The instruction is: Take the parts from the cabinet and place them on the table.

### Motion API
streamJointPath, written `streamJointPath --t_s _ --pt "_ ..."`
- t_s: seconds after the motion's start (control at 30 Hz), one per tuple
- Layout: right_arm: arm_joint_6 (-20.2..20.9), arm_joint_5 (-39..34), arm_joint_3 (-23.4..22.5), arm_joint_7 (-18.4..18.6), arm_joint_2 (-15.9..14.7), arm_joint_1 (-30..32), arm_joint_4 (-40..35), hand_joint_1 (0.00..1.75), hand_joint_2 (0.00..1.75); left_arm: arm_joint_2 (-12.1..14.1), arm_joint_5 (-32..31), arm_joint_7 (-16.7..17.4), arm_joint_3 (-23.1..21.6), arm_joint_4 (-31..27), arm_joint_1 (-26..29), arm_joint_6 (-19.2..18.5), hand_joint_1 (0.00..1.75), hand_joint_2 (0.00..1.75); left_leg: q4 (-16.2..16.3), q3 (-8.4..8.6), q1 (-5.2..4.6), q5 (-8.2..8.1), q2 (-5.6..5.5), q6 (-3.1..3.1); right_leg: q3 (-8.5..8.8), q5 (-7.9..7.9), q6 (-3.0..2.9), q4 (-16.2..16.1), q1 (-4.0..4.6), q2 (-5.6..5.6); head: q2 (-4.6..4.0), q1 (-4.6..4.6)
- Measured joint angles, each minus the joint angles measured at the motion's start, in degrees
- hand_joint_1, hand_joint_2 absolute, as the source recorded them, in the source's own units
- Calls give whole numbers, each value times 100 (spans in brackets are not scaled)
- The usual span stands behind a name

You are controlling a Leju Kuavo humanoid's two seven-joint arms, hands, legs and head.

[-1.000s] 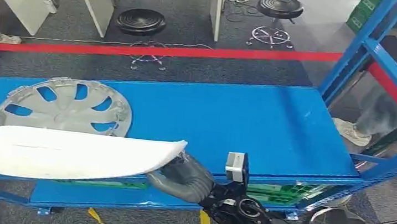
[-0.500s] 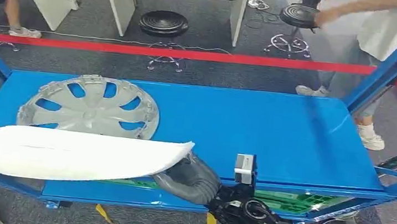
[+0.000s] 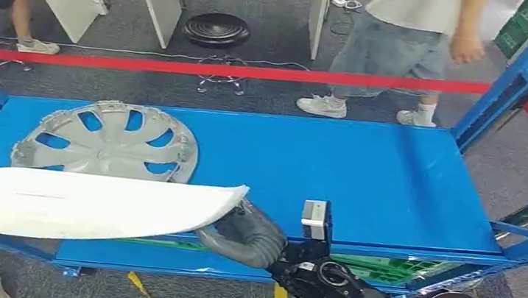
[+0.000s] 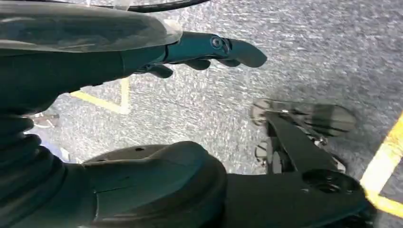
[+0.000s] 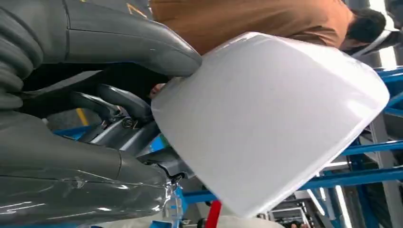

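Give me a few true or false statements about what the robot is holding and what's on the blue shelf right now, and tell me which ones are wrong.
1. The right hand holds a white curved panel. True.
2. A silver wheel cover lies flat on the blue shelf. True.
3. The wheel cover sits at the shelf's right end. False: it is at the left end; the right part is bare.
4. The left hand grips a second white panel. False: it holds nothing, with grey floor beyond it.
5. A red tape line runs across the floor beyond the shelf. True.
6. The white panel rests on top of the wheel cover. False: it is held at the shelf's near edge.
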Motion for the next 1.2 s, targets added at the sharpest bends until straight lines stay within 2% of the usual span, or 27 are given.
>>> streamJointPath --t_s 0.03,0.07,0.1,0.2,0.23,0.27,0.3,0.37,0.4,0.43,0.47,0.5,0.53,0.57,0.6,0.7,0.73,0.77,0.8,0.87,0.9,0.93,0.97,1.0,1.07,1.1,1.2 --pt "0 0 0 0 0 -2 0 175 175 7 0 0 0 0 -3 9 0 175 -592 304 -3 254 58 32 13 -8 13 0 1 -11 0 -11" --pt "0 0 0 4 0 -3 -4 175 175 11 0 0 0 0 -15 11 0 175 -968 459 -18 255 161 65 19 -19 30 1 15 -28 0 -22" --pt "0 0 -2 7 0 -5 -7 175 175 13 0 0 0 -2 -28 13 0 175 -981 472 -55 276 140 103 7 -37 66 7 49 -26 0 -28" --pt "13 -15 2 37 0 -6 -7 175 175 9 20 0 0 0 -8 28 0 175 -979 464 -76 266 75 181 43 -42 154 -27 41 -57 0 9" --pt "15 -22 0 46 0 -7 -9 175 175 7 30 0 0 0 0 37 0 175 -1028 491 -24 298 68 229 24 -79 192 0 37 -60 0 11" --pt "22 -33 0 50 0 -11 -9 175 175 2 35 0 0 0 6 39 0 175 -1030 503 -20 296 63 238 -48 -206 220 154 23 -12 0 28" --pt "35 -39 0 50 0 -18 -9 175 175 4 39 0 0 0 4 44 0 175 -1030 504 -16 291 58 275 -184 -435 234 509 20 17 0 78" --pt "37 -44 2 57 0 -9 0 175 175 9 59 0 0 0 5 44 0 175 -1027 499 -26 289 24 291 -653 -906 265 1556 21 41 0 151" --pt "39 -44 4 57 0 0 6 175 175 11 61 2 0 0 16 46 0 175 -1026 502 -30 287 5 293 -815 -990 270 1905 21 48 0 173" --pt "39 -44 7 57 0 4 13 175 175 13 66 4 0 0 27 44 0 175 -1025 508 -31 284 -15 294 -843 -906 266 1930 21 50 0 186" --pt "44 -44 13 57 0 2 22 175 175 11 70 7 0 0 32 44 0 175 -1022 518 -31 282 -42 292 -738 -705 256 1677 21 53 0 195" --pt "46 -44 15 50 0 1 26 175 175 11 74 13 0 0 34 44 0 175 -1021 535 -31 279 -76 287 -519 -429 237 1219 21 63 0 214" --pt "57 -55 15 44 0 -6 26 175 175 2 79 20 0 0 33 44 0 175 -1017 559 -31 266 -111 269 -229 -110 212 584 20 91 0 249" --pt "63 -59 15 37 0 -18 26 175 175 0 81 20 0 0 38 44 0 175 -1016 564 -28 257 -131 254 -47 -7 173 133 19 174 0 287" --pt "72 -63 18 24 0 -34 35 175 175 0 90 22 0 0 29 44 0 175 -979 537 -73 245 -146 228 15 -57 164 16 31 206 0 278" --pt "85 -85 24 7 0 -47 55 175 175 2 103 35 0 0 52 44 0 175 -1002 496 -49 302 -184 135 35 -47 92 26 58 196 0 254" --pt "90 -92 26 7 2 -60 55 175 175 29 107 35 0 7 56 44 0 175 -992 493 -63 290 -204 105 54 -17 49 -24 17 169 0 256" --pt "98 -94 33 4 2 -75 55 175 175 22 114 35 0 9 60 44 0 175 -881 472 -44 196 -133 78 67 8 10 -49 -8 139 0 245" --pt "98 -103 35 -4 2 -91 55 175 175 15 122 33 0 9 54 44 0 175 -548 299 -42 -16 -68 47 53 16 -11 -54 -9 118 0 151" --pt "96 -129 39 -11 2 -104 66 175 175 11 136 22 0 9 50 44 0 175 430 -197 -18 -459 -39 -4 24 22 -24 -53 1 57 0 68" --pt "96 -131 42 -11 2 -104 79 175 175 9 138 22 0 9 62 44 0 175 816 -394 -14 -583 -29 -20 16 21 -25 -52 4 31 0 50" --pt "96 -133 48 -11 2 -102 92 175 175 9 138 22 0 9 77 44 0 175 952 -471 -13 -572 -22 -26 15 20 -25 -52 5 13 0 37" --pt "96 -131 57 -11 2 -104 103 175 175 4 138 22 0 9 92 44 0 175 777 -393 -13 -411 -17 -23 20 20 -24 -52 5 -5 0 22" --pt "96 -133 59 -11 2 -108 103 175 175 11 138 22 -2 9 104 46 0 175 335 -172 -13 -158 -8 -13 28 17 -20 -52 4 -18 0 2" --pt "96 -138 66 -13 2 -135 103 175 175 28 138 22 -2 11 99 52 0 175 -830 442 -18 303 96 36 50 3 4 -51 11 -42 0 -17" --pt "96 -138 68 -15 2 -148 103 175 175 31 138 20 -2 11 83 52 0 175 -1021 514 -53 265 136 64 31 -16 34 -35 66 -52 0 -35" --pt "96 -138 87 -18 2 -157 103 175 175 33 138 20 -2 13 94 52 0 175 -1013 489 -77 267 73 152 62 -24 117 -69 59 -78 0 24"
